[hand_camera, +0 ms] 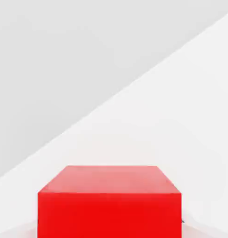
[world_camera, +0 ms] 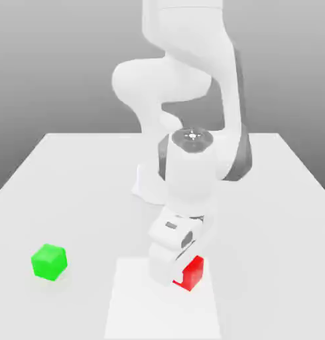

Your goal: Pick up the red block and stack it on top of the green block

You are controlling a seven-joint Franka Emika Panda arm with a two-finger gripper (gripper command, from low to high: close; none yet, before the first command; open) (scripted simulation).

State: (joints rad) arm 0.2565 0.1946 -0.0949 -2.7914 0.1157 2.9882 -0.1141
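At the end effector: the end effector [world_camera: 180, 275] is low over the near edge of the table [world_camera: 79, 172], its jaws drawn in narrow with the red block [world_camera: 191, 272] right at its tip; the exterior view shows the cube partly covered by the hand, so I judge it gripped, though the contact faces are hidden.
Close under the hand: in the hand view the red block [hand_camera: 110, 204] sits directly ahead and very near, its top face and one side face showing, flat and square to the camera.
Handling: a small plain cube that looks rigid and light; the faces are smooth and could slip under a loose grip, so hold it on two opposite flat sides near mid-height, keeping the underside free for stacking.
Further off: the green block [world_camera: 49, 261] rests on the table well apart from the end effector, toward the exterior view's left, upright and with nothing on top.
Task state: stacking not yet done; the cube needs lifting and carrying across to the green one.
Writing: no brand, label or lettering can be read on either cube, the arm or the table.
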